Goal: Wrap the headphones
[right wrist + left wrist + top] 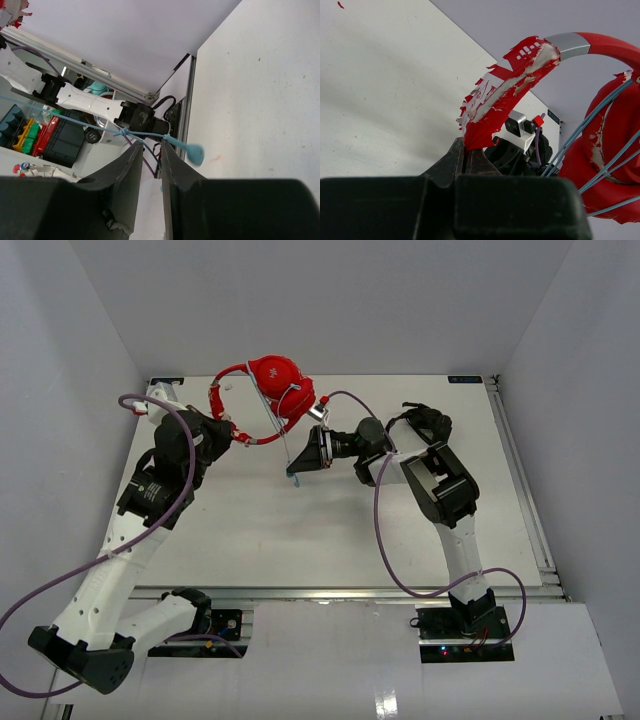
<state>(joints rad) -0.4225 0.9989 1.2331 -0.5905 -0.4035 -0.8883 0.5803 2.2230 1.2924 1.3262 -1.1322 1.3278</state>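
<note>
Headphones (276, 373), headband (520, 70) pinched between left gripper (466, 151) jaws; cable (85, 122) crossing right gripper (150, 146) tips, jaws narrowly parted

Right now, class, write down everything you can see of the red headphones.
The headphones are bright red, round earcups folded together. The headband, its red skin flaking to white, has a grey metal slider; the left end effector pinches it. A thin pale blue cable crosses one earcup in several strands and runs past the right end effector to a teal plug.
</note>
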